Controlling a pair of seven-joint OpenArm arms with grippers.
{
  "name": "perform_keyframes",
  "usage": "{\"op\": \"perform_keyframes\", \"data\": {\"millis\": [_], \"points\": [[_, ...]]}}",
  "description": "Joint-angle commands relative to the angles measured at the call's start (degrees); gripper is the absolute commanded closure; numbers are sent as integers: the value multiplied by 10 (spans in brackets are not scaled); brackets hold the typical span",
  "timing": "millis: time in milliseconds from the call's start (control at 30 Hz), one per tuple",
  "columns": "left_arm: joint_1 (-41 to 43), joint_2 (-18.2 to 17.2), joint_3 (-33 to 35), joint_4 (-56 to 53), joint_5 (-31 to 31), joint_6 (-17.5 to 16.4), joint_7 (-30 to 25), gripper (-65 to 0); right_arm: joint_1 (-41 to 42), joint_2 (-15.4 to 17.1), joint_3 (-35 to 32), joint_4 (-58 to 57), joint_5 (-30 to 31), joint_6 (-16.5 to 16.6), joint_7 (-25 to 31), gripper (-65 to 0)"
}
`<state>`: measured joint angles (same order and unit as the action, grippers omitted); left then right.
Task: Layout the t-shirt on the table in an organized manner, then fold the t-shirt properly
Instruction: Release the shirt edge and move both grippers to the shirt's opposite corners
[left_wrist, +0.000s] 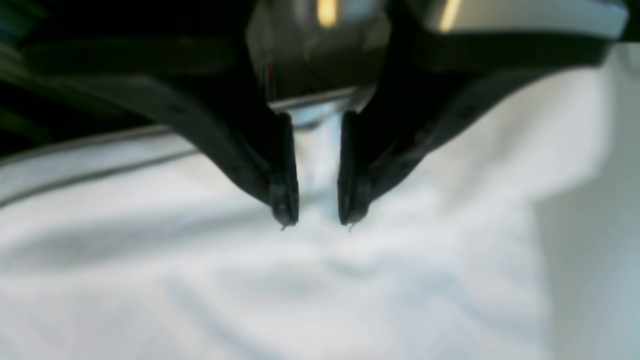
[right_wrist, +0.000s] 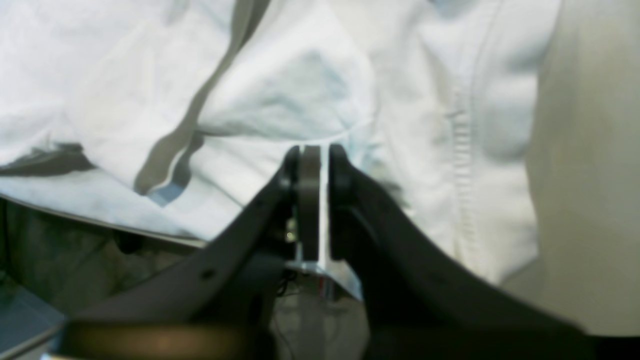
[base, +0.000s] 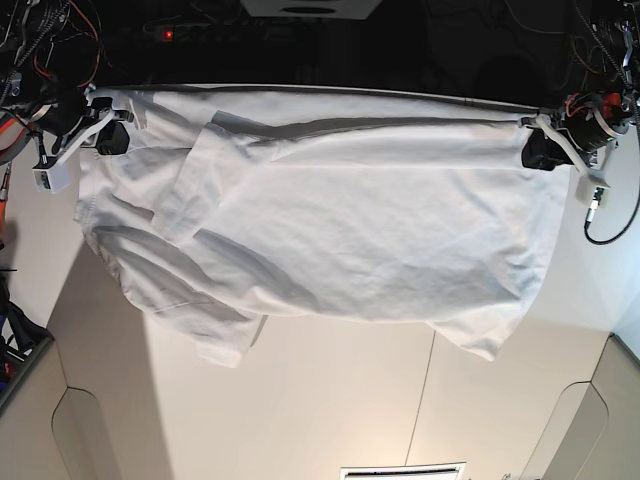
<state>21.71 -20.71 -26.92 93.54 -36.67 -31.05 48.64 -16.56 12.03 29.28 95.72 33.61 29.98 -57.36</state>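
One t-shirt (base: 330, 230), one table (base: 330, 400), two grippers, that's the whole cast. The white shirt is spread wide across the far half of the table, its top edge running along the far table edge from one arm to the other. It's pretty wrinkly, with one sleeve folded over near the base view's upper left and a lower corner bunched up at the bottom left.

The left gripper (left_wrist: 316, 220) sits at the far corner on the base view's right. From the left wrist cam its two fingers are parted with a clear gap, tips just above or grazing the cloth, nothing pinched between them.

The right gripper (right_wrist: 315, 152) is at the far corner on the base view's left. Its fingers are almost together with just a thin slit. The shirt lies right past the tips, but whether any fabric is actually caught in there, can't tell.
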Motion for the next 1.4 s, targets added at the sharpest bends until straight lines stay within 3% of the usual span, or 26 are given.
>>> {"op": "perform_keyframes", "data": {"millis": [0,200,467,600,667,767,833,967,1200,1367], "points": [[-3,-11,-14,23,-9,-1,-9,-181,2,6,2,14,9,0,7,-43],[-16,-11,-63,59,-8,-18,-48,-181,16,6,2,22,10,0,21,-43],[-67,-12,-64,59,-8,-17,-56,-181,90,6,2,22,9,0,40,-43],[-116,-12,-64,59,-8,5,-56,-181,139,6,2,21,-4,0,71,-44],[-133,-15,-63,59,-8,14,-56,-181,168,6,2,21,-28,-2,75,-86],[-140,-22,-53,58,-8,15,-56,-181,210,7,2,15,-83,-2,95,-225],[-139,-23,-46,58,0,15,-51,-181,233,8,2,-2,-119,-2,122,-281],[-139,-23,-31,46,18,15,-49,-181,292,30,2,-108,-131,-2,155,-285],[-138,-23,-30,-16,17,15,-52,-181,428,70,-8,-401,-109,3,208,-285],[-138,-20,-30,-29,17,15,-52,-181,498,71,-64,-562,-109,24,214,-344]]}}
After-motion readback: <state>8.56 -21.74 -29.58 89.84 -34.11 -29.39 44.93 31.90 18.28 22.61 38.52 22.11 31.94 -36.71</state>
